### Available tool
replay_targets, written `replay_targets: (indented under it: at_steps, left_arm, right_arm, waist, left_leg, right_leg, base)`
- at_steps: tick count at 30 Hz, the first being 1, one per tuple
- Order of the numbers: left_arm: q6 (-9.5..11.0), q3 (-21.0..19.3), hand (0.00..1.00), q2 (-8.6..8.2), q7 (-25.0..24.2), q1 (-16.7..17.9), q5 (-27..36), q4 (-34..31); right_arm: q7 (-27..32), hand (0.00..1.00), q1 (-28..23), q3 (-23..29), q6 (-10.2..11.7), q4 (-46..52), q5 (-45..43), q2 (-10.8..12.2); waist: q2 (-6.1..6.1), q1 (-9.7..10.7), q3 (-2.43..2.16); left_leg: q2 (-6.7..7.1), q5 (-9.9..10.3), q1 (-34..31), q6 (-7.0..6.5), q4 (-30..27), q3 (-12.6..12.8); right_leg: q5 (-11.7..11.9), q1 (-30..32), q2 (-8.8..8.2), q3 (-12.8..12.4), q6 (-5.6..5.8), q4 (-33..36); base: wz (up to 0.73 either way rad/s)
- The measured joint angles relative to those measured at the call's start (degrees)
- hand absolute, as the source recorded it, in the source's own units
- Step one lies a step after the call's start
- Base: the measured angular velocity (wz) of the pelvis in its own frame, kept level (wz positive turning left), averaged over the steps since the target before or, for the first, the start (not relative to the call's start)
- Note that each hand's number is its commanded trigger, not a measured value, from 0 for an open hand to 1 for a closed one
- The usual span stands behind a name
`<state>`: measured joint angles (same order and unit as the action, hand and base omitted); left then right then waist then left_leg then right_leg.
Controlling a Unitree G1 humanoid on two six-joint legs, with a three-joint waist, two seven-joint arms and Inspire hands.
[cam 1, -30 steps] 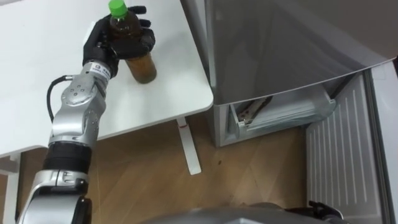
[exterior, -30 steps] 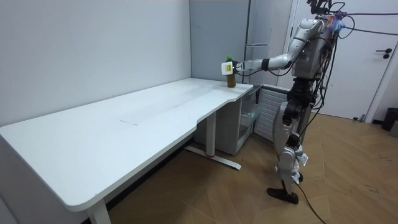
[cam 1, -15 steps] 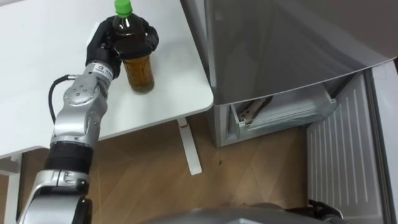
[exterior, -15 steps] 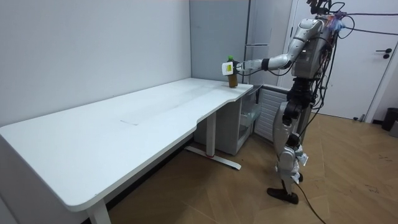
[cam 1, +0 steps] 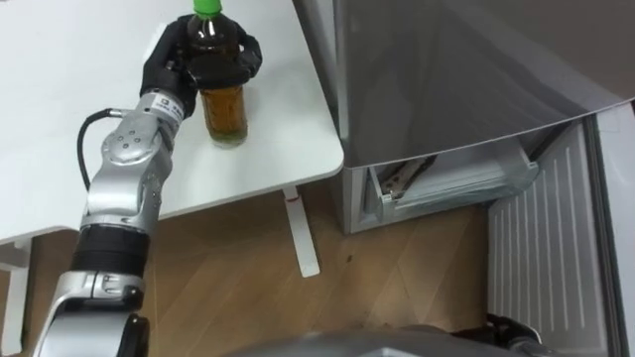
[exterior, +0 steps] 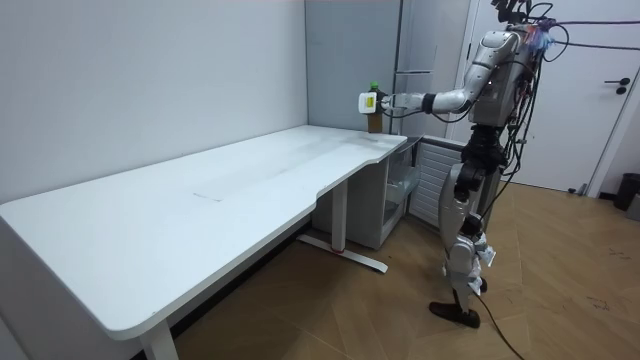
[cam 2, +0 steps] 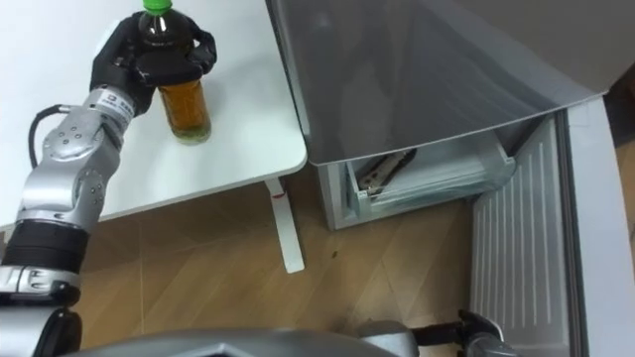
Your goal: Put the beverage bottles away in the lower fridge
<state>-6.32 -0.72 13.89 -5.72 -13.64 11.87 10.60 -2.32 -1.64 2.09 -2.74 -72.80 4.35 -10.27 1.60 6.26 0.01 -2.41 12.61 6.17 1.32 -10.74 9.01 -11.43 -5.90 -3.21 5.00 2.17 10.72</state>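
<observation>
Bench [cam 1: 60, 119]: the white top is lying bare across the left side, with its rounded right-hand corner ending just beside the fridge. The left hand [cam 1: 174, 64] is reaching out over that corner, fingers curled round the upper half of the bottle [cam 1: 224, 109] and holding it upright. The bottle is showing a green cap and brown drink, and is sitting near the bench's right edge. Whether its base is touching the top or hanging just above it cannot be told. In the room view the robot is standing on the wood floor [cam 1: 248, 278] in front of the fridge, left arm stretched level toward the room view's left. Below the corner, the bench leg [cam 1: 303, 233] is standing apart from the fridge, with open floor lying between and in front of them. The grey fridge [cam 1: 446, 79] is rising to the right. Its lower compartment [cam 1: 446, 178] is standing open, clear drawer front exposed. The lower door [cam 1: 541, 258] is swung out to the far right, ribbed white inner face showing. The right hand [cam 2: 478, 342] is sitting at the bottom edge; its state cannot be told.
</observation>
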Motion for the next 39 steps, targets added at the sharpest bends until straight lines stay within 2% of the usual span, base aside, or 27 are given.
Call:
replay_targets:
  at_steps: [5, 7, 9, 14, 19, 23, 29, 32, 34, 36, 39]
  left_arm:
    - [0.06, 1.55, 1.00, -0.18, 0.36, 0.37, -1.55, -5.02]
    - [0.05, 1.66, 1.00, -1.15, -0.02, 1.75, -1.59, -6.97]
    - [0.04, 2.06, 1.00, -2.43, -0.22, 3.95, -1.79, -10.00]
    - [0.03, 3.18, 1.00, -2.97, -0.98, 7.31, -1.35, -14.14]
    - [0.02, 3.33, 1.00, -3.15, -2.85, 8.81, -1.38, -17.03]
    - [0.03, 4.22, 1.00, -3.19, -4.53, 11.08, -1.15, -22.46]
    - [0.02, 9.08, 1.00, -3.94, -5.64, 13.12, -0.73, -23.27]
    - [0.02, 10.65, 1.00, -3.93, -6.51, 15.84, -0.67, -24.56]
    - [0.02, 11.25, 1.00, -3.77, -6.71, 16.21, -0.50, -24.62]
    - [0.03, 11.78, 1.00, -3.19, -7.31, 16.88, 3.31, -24.61]
    - [0.02, 11.84, 1.00, -3.22, -8.61, 18.85, 6.16, -24.57]
  right_arm:
    - [0.12, 0.00, 0.12, -3.48, 0.20, 3.50, -0.15, 0.43]
    - [-0.10, 0.00, 0.14, -4.12, 0.43, 5.54, -0.13, 1.11]
    - [-0.49, 0.00, 0.11, -6.00, 0.45, 8.88, -0.39, 1.98]
    - [-2.81, 0.00, 0.29, -7.86, 0.84, 14.02, -1.77, 3.59]
    - [-4.87, 0.00, 0.49, -8.70, 1.61, 16.28, -3.01, 3.70]
    - [-5.69, 0.00, 0.44, -10.31, 1.46, 16.24, -3.29, 3.59]
    - [-6.64, 0.00, 1.14, -14.43, 1.41, 16.35, -4.26, 3.54]
    - [-6.67, 0.00, 1.22, -15.35, 1.41, 17.53, -4.26, 3.52]
    - [-6.66, 0.00, 1.25, -15.73, 1.40, 18.31, -4.06, 3.48]
    - [-7.06, 0.00, 1.10, -16.62, 1.38, 21.48, -2.64, 3.05]
    - [-8.99, 0.00, 0.96, -16.65, 1.41, 26.05, -2.23, 3.10]
  waist:
    - [-0.26, -0.89, -0.02]
    - [-0.25, -0.85, -0.02]
    - [-0.24, -1.81, -0.02]
    - [-0.24, -2.49, -0.03]
    - [-0.28, -2.79, -0.03]
    - [-0.35, -3.64, 0.00]
    - [-1.29, -5.12, -0.03]
    - [-1.82, -5.10, -0.04]
    - [-2.05, -5.14, -0.03]
    - [-2.20, -5.11, 0.03]
    - [-2.20, -5.12, 0.03]
  left_leg:
    - [0.02, -0.01, -0.37, -0.01, -0.09, -0.69]
    - [0.02, -0.03, -0.50, 0.02, -0.18, -1.21]
    - [0.00, -0.05, -0.59, 0.06, -0.37, -1.27]
    - [0.01, -0.05, -0.87, 0.06, -0.67, -1.69]
    - [0.04, -0.06, -1.81, 0.08, -1.11, -2.74]
    - [0.06, -0.10, -1.77, 0.11, -1.07, -3.39]
    - [0.12, -0.12, -1.69, 0.13, -1.08, -3.71]
    - [0.12, -0.13, -1.87, 0.13, -1.15, -3.89]
    - [0.13, -0.12, -2.06, 0.13, -1.35, -4.38]
    - [0.15, -0.12, -2.76, 0.13, -1.90, -4.80]
    - [0.17, -0.12, -2.82, 0.13, -2.09, -5.42]
  right_leg:
    - [0.04, -0.08, -0.02, 0.50, 0.02, -0.07]
    - [0.05, -0.19, -0.02, 1.04, 0.00, -0.11]
    - [0.05, -0.16, -0.01, 1.23, 0.00, -0.13]
    - [0.05, 0.07, -0.08, 1.70, 0.00, -0.09]
    - [0.09, -0.04, -0.15, 2.90, -0.05, -0.08]
    - [0.08, -0.35, -0.19, 3.46, -0.05, -0.08]
    - [0.07, -0.66, -0.25, 4.23, -0.04, -0.13]
    - [0.07, -0.61, -0.28, 4.63, -0.04, -0.15]
    - [0.08, -0.66, -0.29, 4.91, -0.04, -0.14]
    - [0.08, -0.48, -0.34, 5.51, -0.04, -0.12]
    - [0.08, -0.79, -0.33, 6.14, -0.04, -0.14]
  base:
    - [0.05]
    - [0.12]
    - [0.04]
    - [0.04]
    - [0.11]
    - [0.07]
    - [0.03]
    - [0.03]
    - [0.09]
    - [0.13]
    - [0.11]
